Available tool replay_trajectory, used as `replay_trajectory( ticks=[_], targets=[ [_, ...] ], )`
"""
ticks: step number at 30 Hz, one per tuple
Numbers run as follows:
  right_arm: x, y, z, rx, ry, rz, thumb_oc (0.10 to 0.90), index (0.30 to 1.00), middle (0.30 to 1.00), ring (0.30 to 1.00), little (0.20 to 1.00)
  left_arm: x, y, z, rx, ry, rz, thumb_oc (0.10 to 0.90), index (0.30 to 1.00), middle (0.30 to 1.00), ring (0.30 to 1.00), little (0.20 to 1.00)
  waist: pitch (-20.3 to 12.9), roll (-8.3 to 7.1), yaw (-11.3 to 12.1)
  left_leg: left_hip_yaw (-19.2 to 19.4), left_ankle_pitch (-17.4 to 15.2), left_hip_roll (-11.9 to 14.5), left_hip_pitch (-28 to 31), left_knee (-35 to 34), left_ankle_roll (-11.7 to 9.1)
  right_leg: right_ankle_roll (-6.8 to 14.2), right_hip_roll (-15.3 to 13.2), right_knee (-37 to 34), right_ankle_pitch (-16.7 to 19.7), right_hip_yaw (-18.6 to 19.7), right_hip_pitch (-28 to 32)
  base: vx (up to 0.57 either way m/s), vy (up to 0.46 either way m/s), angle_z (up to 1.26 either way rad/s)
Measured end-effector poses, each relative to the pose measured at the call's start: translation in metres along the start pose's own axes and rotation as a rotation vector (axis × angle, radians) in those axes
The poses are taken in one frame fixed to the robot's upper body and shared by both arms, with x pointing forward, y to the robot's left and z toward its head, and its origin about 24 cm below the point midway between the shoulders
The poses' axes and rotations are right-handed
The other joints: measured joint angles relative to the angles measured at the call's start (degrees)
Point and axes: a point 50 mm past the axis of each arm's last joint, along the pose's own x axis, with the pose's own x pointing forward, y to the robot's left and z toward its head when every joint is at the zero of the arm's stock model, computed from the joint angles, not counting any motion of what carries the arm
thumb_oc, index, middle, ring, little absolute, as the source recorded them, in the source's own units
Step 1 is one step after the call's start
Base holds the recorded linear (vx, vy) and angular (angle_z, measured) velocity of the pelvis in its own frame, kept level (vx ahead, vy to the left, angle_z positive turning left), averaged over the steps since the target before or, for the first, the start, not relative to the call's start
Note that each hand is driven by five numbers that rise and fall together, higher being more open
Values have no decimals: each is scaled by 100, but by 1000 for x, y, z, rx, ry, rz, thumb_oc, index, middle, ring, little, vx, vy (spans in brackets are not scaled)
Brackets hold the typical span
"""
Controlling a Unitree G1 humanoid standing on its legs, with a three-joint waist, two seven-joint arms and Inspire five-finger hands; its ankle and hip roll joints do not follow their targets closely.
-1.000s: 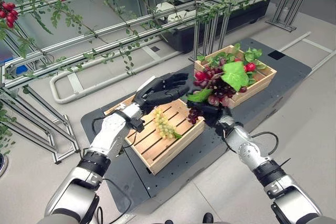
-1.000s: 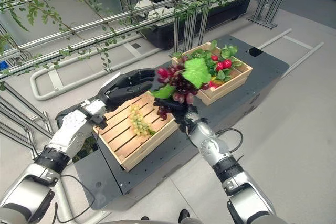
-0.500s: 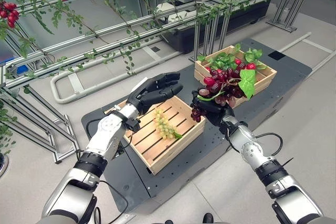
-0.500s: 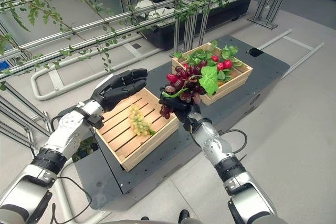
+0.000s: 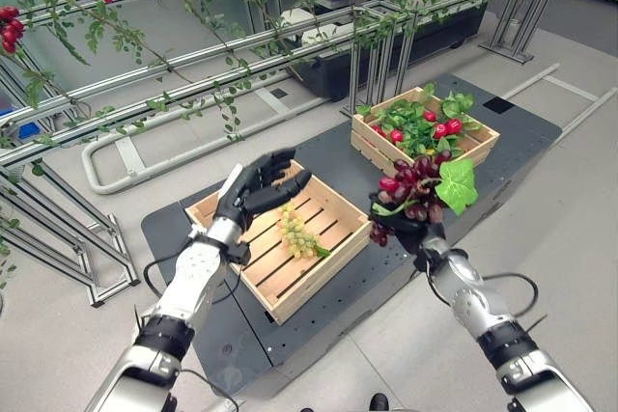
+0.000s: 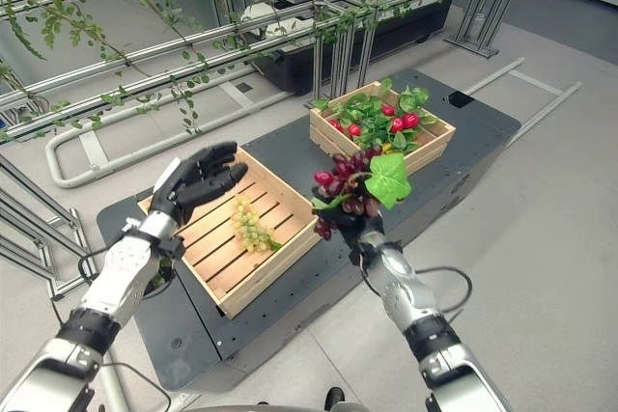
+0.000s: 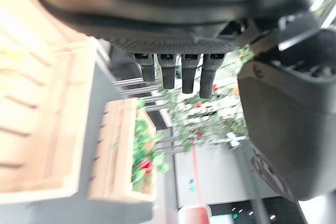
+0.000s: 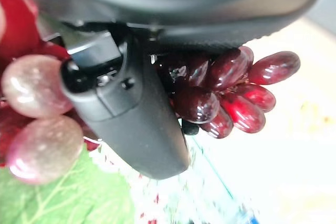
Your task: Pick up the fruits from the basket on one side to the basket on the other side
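The right hand (image 5: 413, 231) is holding a bunch of red grapes (image 5: 413, 185) up in the air, its fingers (image 8: 131, 114) curling round the stem end so the cluster and its green leaf are standing above the palm. The bunch is hanging over the dark worktop (image 5: 338, 147), in the gap between the two baskets: the slatted basket (image 5: 290, 238) is lying to the robot's left of the grapes, and the leafy basket (image 5: 425, 132), holding red fruits among green leaves, is sitting beyond them, farther from the robot.

The coming move is leading to the robot's right, away from the slatted basket. The grapes are not heading for the slatted basket; the right hand is carrying them off to its right. The near rim of the slatted basket is lying just beside the hand, but the carry is leading away from it and looks longer.

A bunch of green grapes (image 5: 295, 233) is lying near the middle of the slatted basket, its long axis running roughly front to back.

The left hand (image 5: 256, 185) is hovering over the far left corner of the slatted basket with fingers (image 7: 181, 74) extended and holding nothing.
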Motion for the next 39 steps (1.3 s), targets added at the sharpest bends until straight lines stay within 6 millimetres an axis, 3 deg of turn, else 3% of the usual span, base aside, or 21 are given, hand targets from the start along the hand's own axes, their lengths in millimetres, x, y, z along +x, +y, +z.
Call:
replay_trajectory(
  ticks=[4,8,15,17,18,19,20,21,22,24,26,30,35,37,38,39],
  targets=[
    [-13,-20,-7,-52,-5,-74,400,300,300,300,300,-13,-11,-19,-54,55,19,800,900,900,900,900,-2,-7,-29,105,-2,9,14,-1,4,-15,23,-2,64,159,-51,-19,-38,-20],
    [-15,-22,-9,-55,-3,-87,400,300,300,300,300,-23,-17,-31,-92,89,48,800,900,900,900,900,-3,-34,-98,262,-5,31,56,-3,0,-28,67,-13,128,363,-101,-35,-47,-29],
    [-27,-38,-15,-33,-3,-150,400,300,300,300,300,-30,-17,-39,-54,116,86,800,900,900,900,900,-64,-198,-214,492,-11,51,71,6,-40,-42,168,-24,208,711,-247,-40,-13,-27],
    [-30,-40,-17,-30,1,-162,400,300,300,300,300,-35,-17,-42,-57,120,104,800,900,900,900,900,-57,-213,-166,184,-91,-1,29,173,-51,-77,212,-23,272,1017,-310,-99,78,-61],
    [-29,-39,-18,-24,0,-161,400,300,300,300,300,-37,-16,-43,-58,125,114,800,900,900,900,900,-27,-299,-162,-174,-218,-115,-129,548,26,-83,182,3,353,1281,-331,-132,154,-70],
    [-28,-37,-19,-21,1,-155,400,300,300,300,300,-42,-15,-46,-64,132,128,800,900,900,900,900,-8,-406,-94,-779,-365,-341,-317,718,155,-64,55,10,380,1624,-396,-108,184,-142],
    [-26,-36,-18,-30,-4,-146,400,300,300,300,300,-51,-16,-53,-68,159,140,800,900,900,900,900,0,-403,74,-1378,-362,-619,-326,271,204,-29,45,1,479,2079,-527,-122,207,-137],
    [-25,-36,-16,-31,-11,-150,400,300,300,300,300,-52,-16,-55,-69,166,139,800,900,900,900,900,14,-341,25,-1335,-347,-599,-353,109,192,37,76,0,475,2050,-555,-138,182,-136],
    [-23,-37,-17,-22,-18,-173,400,300,300,300,300,-51,-16,-57,-70,178,145,800,900,900,900,900,41,-257,-22,-1099,172,-509,-329,48,285,82,120,-2,504,1967,-569,-145,148,-75],
    [-24,-35,-23,-5,-13,-193,400,300,300,300,300,-52,-14,-58,-65,182,157,800,900,900,900,900,42,-292,-56,-945,183,-536,-327,-45,356,123,22,-20,490,1819,-652,-161,157,-64],
    [-26,-37,-25,-2,-11,-208,400,300,300,300,300,-49,-13,-56,-62,174,170,800,900,900,900,900,53,-281,-249,-887,217,-591,-408,-43,434,205,-137,-2,524,1556,-657,-158,186,-20],
    [-30,-41,-30,-2,-6,-227,400,300,300,300,300,-49,-12,-57,-67,179,185,800,900,900,900,900,186,-114,-322,-737,264,-626,-375,-5,464,302,-161,3,583,1576,-661,-120,166,-16],
    [-33,-48,-38,-3,24,-260,400,300,300,300,300,-48,-10,-58,-66,183,189,800,900,900,900,900,376,-119,-326,-520,257,-638,-271,-5,463,300,-154,6,646,1447,-649,-117,103,-19],
    [-33,-48,-39,-1,29,-263,400,300,300,300,300,-50,-9,-59,-64,190,199,800,900,900,900,900,465,-148,-292,-319,245,-629,-184,-5,459,362,-172,30,644,1151,-678,-147,53,-47],
    [-33,-48,-40,3,31,-265,400,300,300,300,300,-53,-9,-61,-64,200,209,800,900,900,900,900,550,-109,-231,185,233,-519,-117,0,468,439,-319,38,373,441,-743,-192,62,-108],
    [-30,-46,-41,16,28,-265,400,300,300,300,300,-55,-8,-62,-66,204,221,800,900,900,900,900,621,17,-73,753,203,-297,-139,0,441,471,-421,548,263,-431,-963,-178,44,-122]
  ],
)
